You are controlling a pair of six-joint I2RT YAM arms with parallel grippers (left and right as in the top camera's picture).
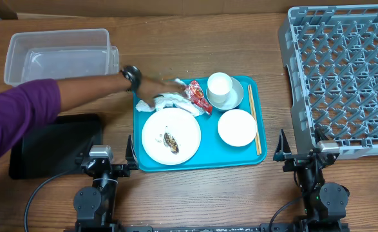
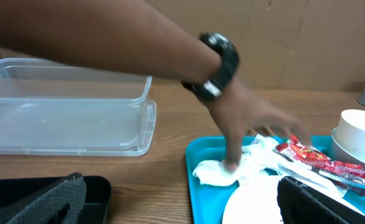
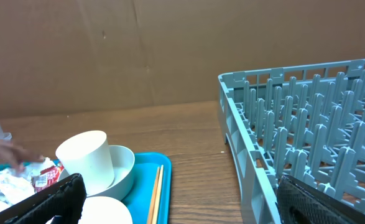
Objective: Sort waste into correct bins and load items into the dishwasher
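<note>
On a teal tray (image 1: pixel 208 154) lie a white plate (image 1: pixel 170 129) with a brown scrap (image 1: pixel 172 142), a crumpled napkin (image 1: pixel 174 101), a red wrapper (image 1: pixel 199 96), a cup (image 1: pixel 219 86) in a pale saucer-bowl (image 1: pixel 239 96), a white bowl (image 1: pixel 237 127) and chopsticks (image 1: pixel 257 132). The clear tub (image 1: pixel 60 57) and black tray (image 1: pixel 47 145) sit at the left, the grey dish rack (image 1: pixel 343 77) at the right. My left gripper (image 1: pixel 109 156) (image 2: pixel 182 208) stands open near the front edge, between black tray and teal tray. My right gripper (image 1: pixel 302 154) (image 3: pixel 182 208) stands open beside the rack's near corner. Both are empty.
A person's arm in a purple sleeve (image 1: pixel 21 109), with a black watch (image 1: pixel 131 76), reaches from the left across the table. The hand (image 2: pixel 250 124) moves above the napkin (image 2: pixel 216 171). Cardboard walls stand behind the table.
</note>
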